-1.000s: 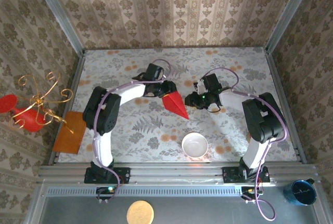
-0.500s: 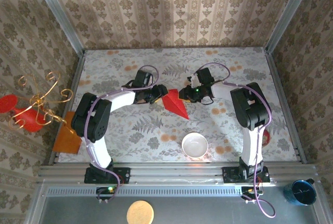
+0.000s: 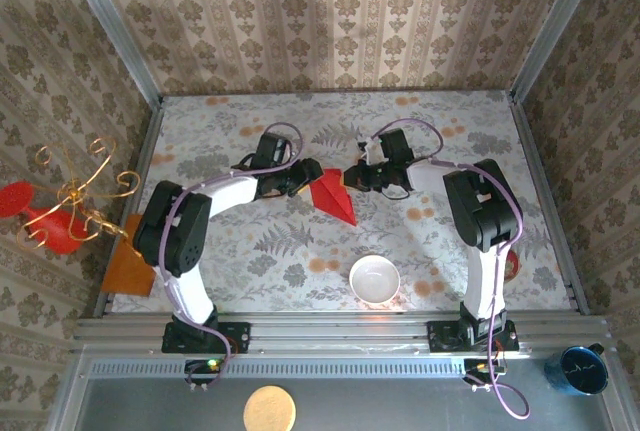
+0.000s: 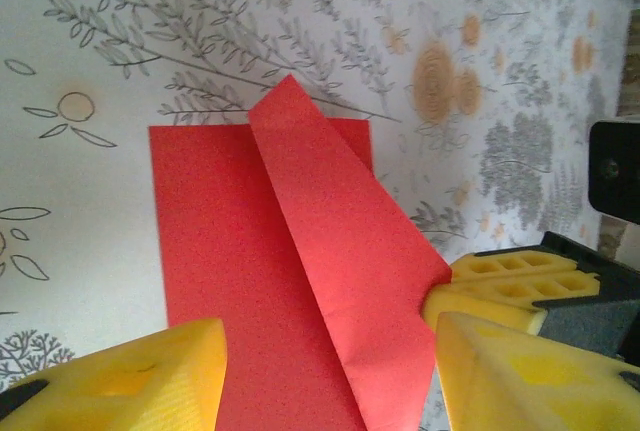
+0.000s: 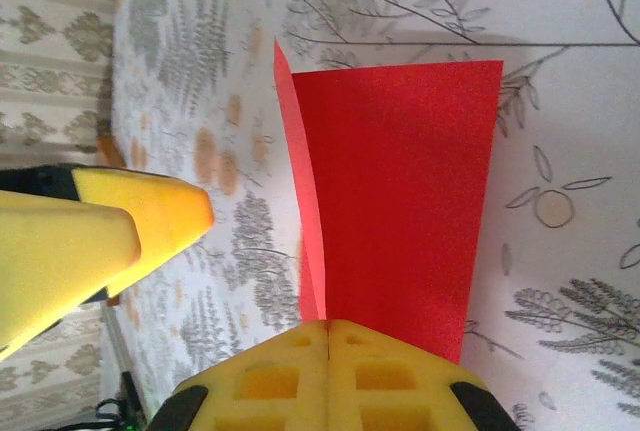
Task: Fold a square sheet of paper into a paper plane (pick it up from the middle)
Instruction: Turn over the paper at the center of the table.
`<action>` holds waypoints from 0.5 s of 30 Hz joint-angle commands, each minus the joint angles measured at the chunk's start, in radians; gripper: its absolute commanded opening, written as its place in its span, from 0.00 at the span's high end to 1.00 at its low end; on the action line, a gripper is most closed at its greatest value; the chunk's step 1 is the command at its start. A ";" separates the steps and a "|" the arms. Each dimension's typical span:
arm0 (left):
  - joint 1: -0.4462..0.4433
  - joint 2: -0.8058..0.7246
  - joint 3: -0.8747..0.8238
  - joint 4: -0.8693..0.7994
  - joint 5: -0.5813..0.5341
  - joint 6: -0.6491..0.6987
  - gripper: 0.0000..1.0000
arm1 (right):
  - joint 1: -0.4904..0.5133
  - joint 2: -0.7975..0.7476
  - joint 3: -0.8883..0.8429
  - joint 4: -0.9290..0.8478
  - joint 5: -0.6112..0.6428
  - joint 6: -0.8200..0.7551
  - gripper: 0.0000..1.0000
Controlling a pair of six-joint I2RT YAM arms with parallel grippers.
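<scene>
Fern-patterned tabletop [image 3: 440, 241] carries the half-folded red sheet of paper [image 3: 333, 196] around its middle, nearer the far edge — one flap lifted. The right gripper [image 5: 328, 327] is clamped on the sheet's edge; the left gripper [image 4: 326, 339] straddles the opposite end — jaws apart, gripping nothing.

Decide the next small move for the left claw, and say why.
Probably lower the open left claw to pin the red paper: its diagonal flap sits raised, and the shut right claw seems to pinch that flap's edge.
</scene>
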 commanded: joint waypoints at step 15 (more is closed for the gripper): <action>-0.063 -0.169 -0.049 0.253 0.142 -0.033 0.33 | -0.015 -0.211 -0.106 0.490 -0.132 0.410 0.98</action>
